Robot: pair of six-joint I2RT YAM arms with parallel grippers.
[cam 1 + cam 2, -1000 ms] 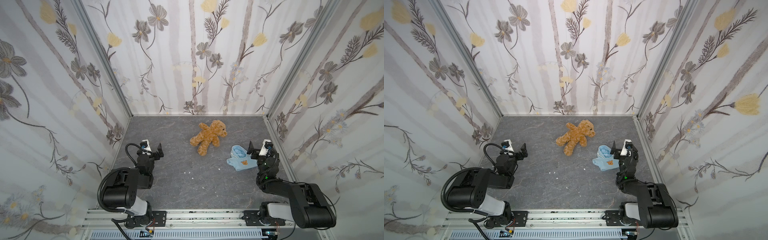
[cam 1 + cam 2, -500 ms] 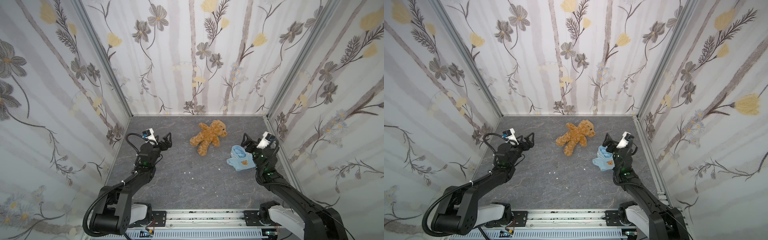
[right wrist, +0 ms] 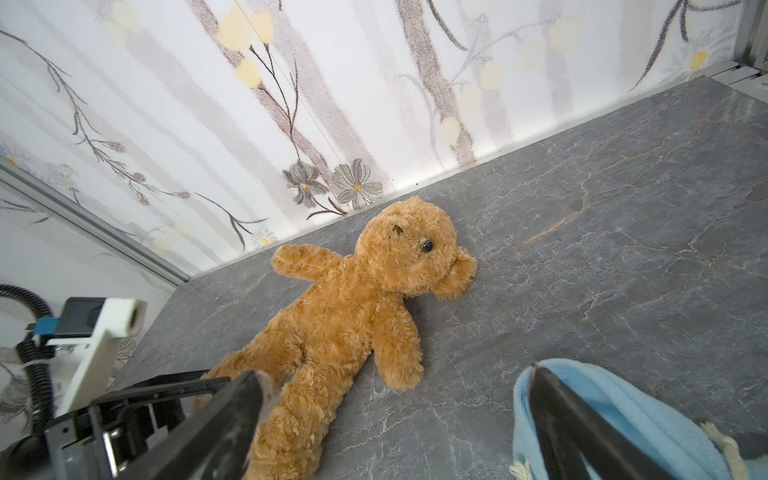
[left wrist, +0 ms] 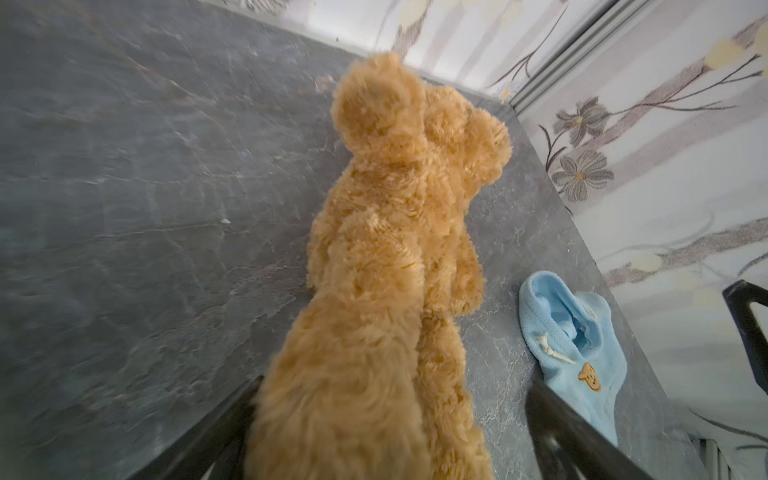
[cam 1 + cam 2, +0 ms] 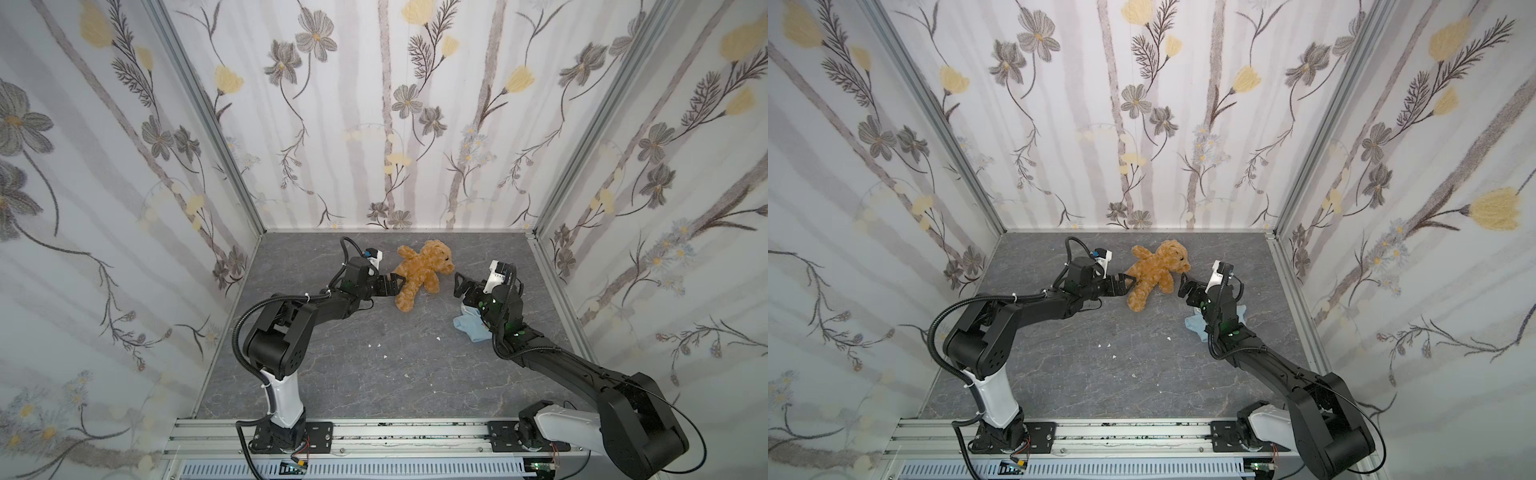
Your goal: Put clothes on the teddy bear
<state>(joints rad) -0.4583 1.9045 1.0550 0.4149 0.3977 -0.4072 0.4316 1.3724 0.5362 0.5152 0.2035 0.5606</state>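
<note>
Grey, stone-patterned table [image 5: 374,374] runs out to flowered walls [image 5: 395,124] at 9, 12 and 3 o'clock, with a metal rail [image 5: 374,432] along the 6 o'clock edge. The teddy bear [image 5: 419,276] lies on its back up at 12 o'clock, near the back wall but not touching it. Its head points to 2 o'clock and its legs to 7.

Our left gripper [image 5: 394,285] reaches in from 9 o'clock. In the left wrist view its jaws stand wide on either side of one bear leg. One finger [image 4: 232,415] is against the fur and the other [image 4: 552,424] stands apart from it, so we see no squeeze.

Our right gripper [image 5: 460,284] sits at 4 o'clock of the bear's head, close by. Its jaws are spread wide and have hold of nothing; in the right wrist view the bear and table show between them.

The light-blue hooded top [image 5: 467,328] lies at 3 o'clock, partly under the right arm and near the side wall.

From the middle toward 6 o'clock the table is open, save a few white crumbs [image 5: 376,345].
</note>
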